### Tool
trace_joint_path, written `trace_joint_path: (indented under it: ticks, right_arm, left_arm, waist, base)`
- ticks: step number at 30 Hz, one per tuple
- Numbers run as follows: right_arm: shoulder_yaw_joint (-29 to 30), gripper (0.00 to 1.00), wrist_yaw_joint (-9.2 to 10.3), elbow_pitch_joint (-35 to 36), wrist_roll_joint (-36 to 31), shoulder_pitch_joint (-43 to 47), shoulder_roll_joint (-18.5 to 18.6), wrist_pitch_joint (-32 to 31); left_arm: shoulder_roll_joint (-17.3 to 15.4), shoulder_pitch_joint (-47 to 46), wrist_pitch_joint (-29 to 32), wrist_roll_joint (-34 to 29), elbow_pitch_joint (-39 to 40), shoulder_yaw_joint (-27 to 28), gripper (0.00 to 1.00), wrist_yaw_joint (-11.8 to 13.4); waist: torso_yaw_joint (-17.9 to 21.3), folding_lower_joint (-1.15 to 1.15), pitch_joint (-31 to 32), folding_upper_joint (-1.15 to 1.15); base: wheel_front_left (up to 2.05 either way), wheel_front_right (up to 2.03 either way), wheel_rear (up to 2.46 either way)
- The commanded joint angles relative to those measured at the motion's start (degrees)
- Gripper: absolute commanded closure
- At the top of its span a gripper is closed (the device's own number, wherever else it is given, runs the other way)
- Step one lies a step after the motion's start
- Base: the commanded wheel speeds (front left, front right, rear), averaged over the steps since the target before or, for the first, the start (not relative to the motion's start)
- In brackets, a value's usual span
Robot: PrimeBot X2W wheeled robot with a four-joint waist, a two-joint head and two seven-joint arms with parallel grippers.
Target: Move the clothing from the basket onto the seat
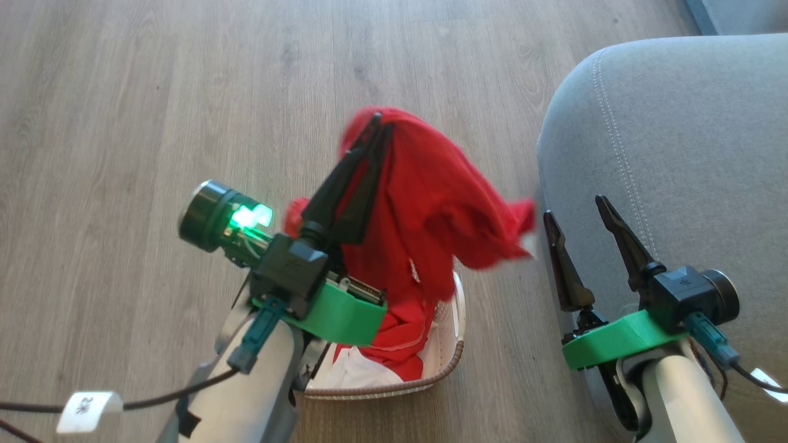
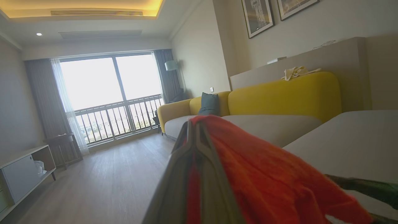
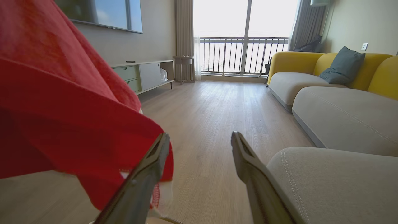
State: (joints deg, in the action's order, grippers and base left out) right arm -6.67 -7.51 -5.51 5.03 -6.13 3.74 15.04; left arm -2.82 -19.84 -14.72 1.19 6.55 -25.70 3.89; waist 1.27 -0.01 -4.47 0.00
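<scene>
**One garment lifted, none on the seat yet**

- The red garment [image 1: 431, 203] hangs in the air above the basket [image 1: 452, 363], pinched at its top fold. Its lower folds trail down to the basket's rim. One loose corner flares toward the seat [image 1: 677, 154] but I can't tell whether it touches.
- The left gripper [image 1: 381, 120] is clamped on that top fold, jaws together with cloth between them. The left wrist view agrees: the fingers [image 2: 186, 146] are pressed together and red fabric [image 2: 264, 174] drapes off one side.
- A second red piece [image 1: 400, 344] with white hem stitching lies inside the basket, with white cloth under it by the near rim.
- The basket stands on the wood floor [image 1: 184, 92], just beside the seat's rounded corner.
- The right gripper [image 1: 574, 207] hangs over the seat's near edge with its jaws spread wide and nothing in them. In the right wrist view the hanging garment [image 3: 62, 109] is just beside one finger [image 3: 149, 174], not between the two.
- The seat cushion is bare wherever it shows.

Progress, my read: early.
- Done: the first item is out of the basket and gripped.
- Left: carry it sideways over the seat corner and release.
- Then go back for the piece in the basket.
- Risk: the trailing folds could snag the basket rim or drag the second piece along.
</scene>
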Motion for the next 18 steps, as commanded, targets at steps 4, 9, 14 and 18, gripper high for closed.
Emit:
trace_joint_path:
  ticks: [4, 9, 14, 18]
  right_arm:
    - [-1.6, 0.0, 0.02, 2.71, 1.01, -0.95, 0.07, -0.04]
    - [-1.58, 0.0, 0.02, 2.82, 1.04, -0.9, 0.25, -0.04]
    - [-4.24, 0.0, 0.02, 4.53, 3.88, -0.75, 1.51, -0.04]
    - [-8.7, 0.0, 0.02, 7.09, 5.99, -0.61, 4.93, -0.04]
  left_arm:
    - [-0.36, -2.08, -0.28, -0.47, 1.51, 1.59, 1.0, -0.4]
    - [-0.33, -1.84, -0.28, -0.07, 1.4, 1.55, 1.0, -1.06]
    - [-0.34, -1.88, -0.28, -0.38, 0.79, 1.65, 1.0, -1.53]
    - [-0.33, -1.71, -0.28, -0.41, -0.63, 1.79, 1.0, -1.67]
  waist:
    - [0.21, 0.01, -0.13, 0.0]
    - [0.49, 0.01, -0.23, 0.0]
    - [0.66, 0.01, -0.37, 0.0]
    - [0.78, 0.01, -0.55, 0.0]
  base:
    - [0.0, 0.0, 0.0]
    - [0.0, 0.0, 0.0]
    - [0.0, 0.0, 0.0]
    - [0.0, 0.0, 0.0]
